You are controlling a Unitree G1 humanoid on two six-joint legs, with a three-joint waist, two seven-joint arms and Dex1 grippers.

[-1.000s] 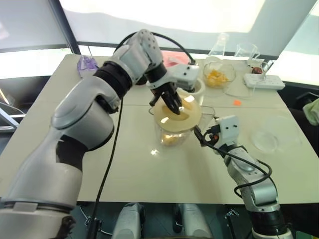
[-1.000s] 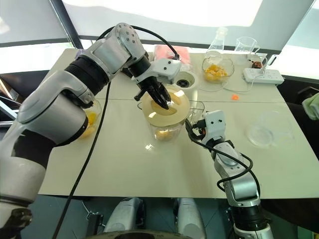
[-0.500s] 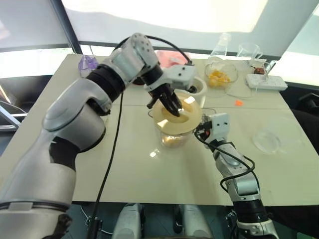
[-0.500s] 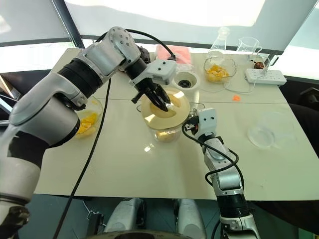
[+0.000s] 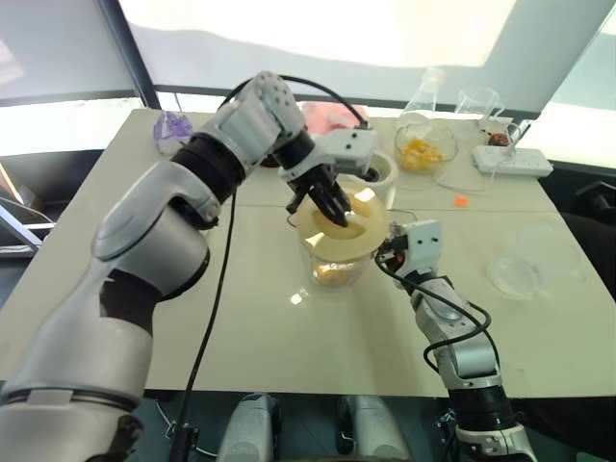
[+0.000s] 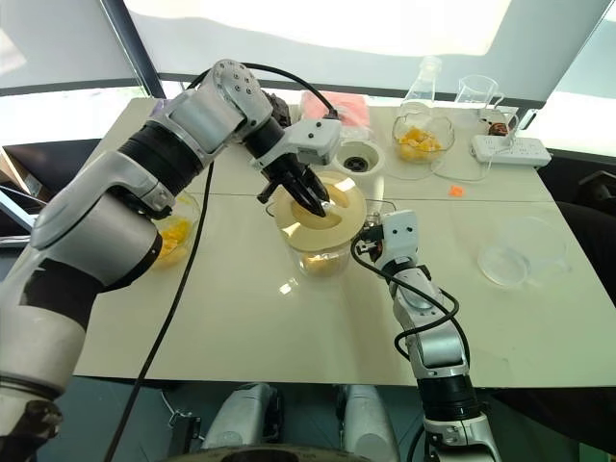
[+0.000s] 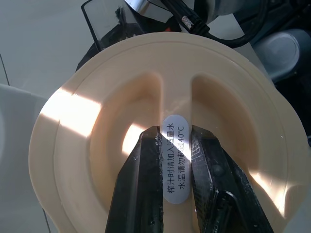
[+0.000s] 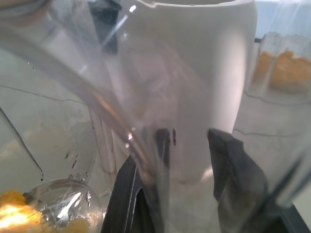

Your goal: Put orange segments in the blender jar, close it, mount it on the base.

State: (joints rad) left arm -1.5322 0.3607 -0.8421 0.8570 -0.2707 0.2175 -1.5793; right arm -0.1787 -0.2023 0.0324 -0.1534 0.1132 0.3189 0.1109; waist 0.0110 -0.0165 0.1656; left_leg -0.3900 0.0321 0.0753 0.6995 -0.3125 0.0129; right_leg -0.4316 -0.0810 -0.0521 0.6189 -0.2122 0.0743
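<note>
At the left edge of the bench [image 5: 260, 337] stood a glass bowl [image 6: 171, 237] of orange segments, and at the far left corner lay a small purple item [image 5: 170, 123]. Both were well apart from the work in the middle, with bare surface between.

The left tool [image 7: 174, 133] reached in over the centre. It was narrowed onto the labelled middle ridge of the cream lid [image 5: 372, 223], one finger in each of the two hollows beside the ridge. The lid lay on the mouth of the blender jar [image 5: 327, 262], tilted a little rather than level. Whether its rim was seated all round could not be told. Orange segments [image 5: 333, 274] showed through the clear wall at the jar's bottom. The jar stood on the bench near the seam between the two bench tops.

Just behind it stood the white base [image 6: 358, 154], its round socket open to the top. A pink cloth [image 5: 327, 114] lay close by the base.

The right tool [image 5: 387, 256] came from the near right edge. It was closed on the jar's clear handle, on the side away from the left arm.

Farther right, along the back, stood a second bowl of orange pieces [image 5: 423, 147], a flask [image 5: 428, 87], a beaker [image 5: 478, 99] and a white power strip [image 5: 511, 160]. A small orange scrap [image 5: 459, 199] lay alone. A clear dish [image 5: 517, 272] sat near the right edge, with open bench between it and the jar.
</note>
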